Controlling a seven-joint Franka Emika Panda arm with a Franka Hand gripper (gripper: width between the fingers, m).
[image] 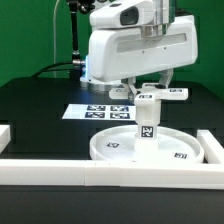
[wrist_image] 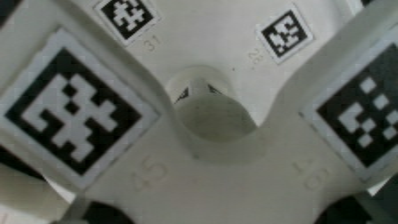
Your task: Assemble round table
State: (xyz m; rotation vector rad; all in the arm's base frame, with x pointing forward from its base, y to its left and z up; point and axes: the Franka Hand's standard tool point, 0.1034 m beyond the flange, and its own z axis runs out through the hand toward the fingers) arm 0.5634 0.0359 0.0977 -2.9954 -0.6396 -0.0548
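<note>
A: Nearest thing?
B: The white border wall is being seen along the near edge. Just behind it the rimmed disc is lying flat on the black table, tags facing up.

A: And the leg?
B: The short tagged cylinder leg is standing upright on the disc, around its middle.

A: Cross-shaped foot?
B: The cross-shaped foot is being carried on top of the leg. In the wrist view its tagged arms are filling the frame around a round hub.

A: Claw state?
B: The gripper is being kept clenched around the foot, as far as can be told; the fingertips are being hidden.

A: Farther back?
B: The marker board is lying beyond the disc, to the exterior view's left.
</note>
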